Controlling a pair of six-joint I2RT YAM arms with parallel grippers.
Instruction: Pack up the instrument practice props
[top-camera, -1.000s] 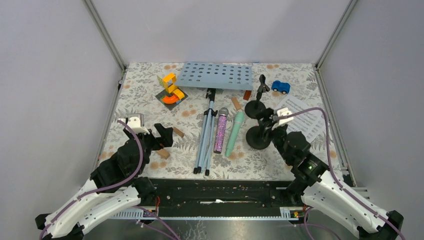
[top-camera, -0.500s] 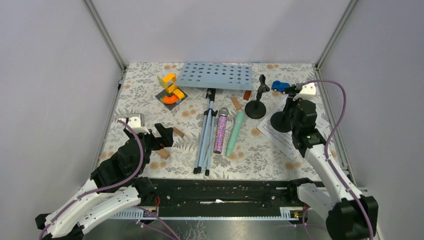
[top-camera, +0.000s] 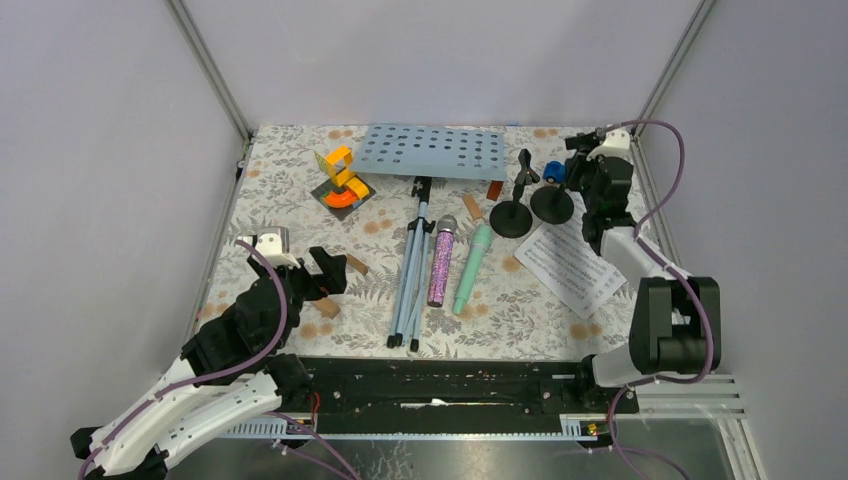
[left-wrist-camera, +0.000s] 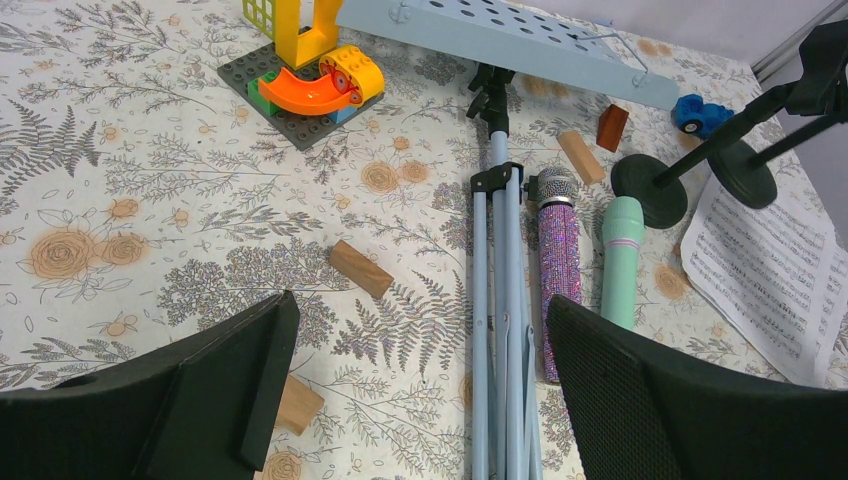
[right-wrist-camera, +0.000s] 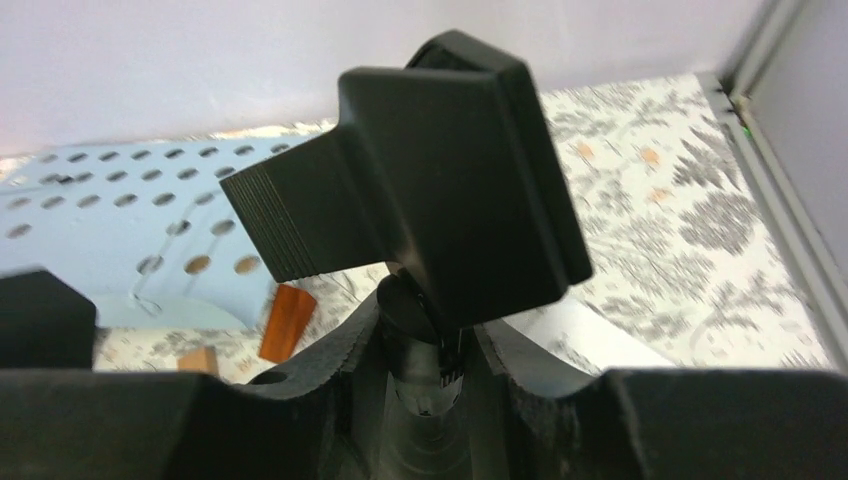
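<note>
**Right pincer** (top-camera: 585, 172): the jaws are closed round the thin stem of one black mic holder (top-camera: 552, 204), just under its clip. The round base hangs below the pincer and to its left. I cannot tell whether the base touches the cloth.
- The second mic holder (top-camera: 510, 217) stands upright, further to this pincer's left. The two bases are close, but contact is not discernible.
- The blue toy car (top-camera: 554, 172) sits just to the pincer's left, partly hidden behind the held stem.
- The sheet-music page (top-camera: 570, 265) lies flat on the cloth, on the pincer's near side, toward its own arm base.

**Left pincer** (top-camera: 325, 270): the jaws stand wide apart with nothing between them, high over the floral cloth.
- A wooden block (top-camera: 357, 264) lies just beyond its tips.
- The music rack (top-camera: 432, 152) lies on the cloth. Its folded tripod legs run straight ahead of the pincer, and the perforated panel is at the far end.
- The purple glitter microphone (top-camera: 440, 262) lies ahead and to the pincer's right, beside the legs.
- The mint-green microphone (top-camera: 470, 268) lies alongside it, one step further right, between the two pincers.
- A toy brick build (top-camera: 342, 183) sits well ahead and to the left.
</note>
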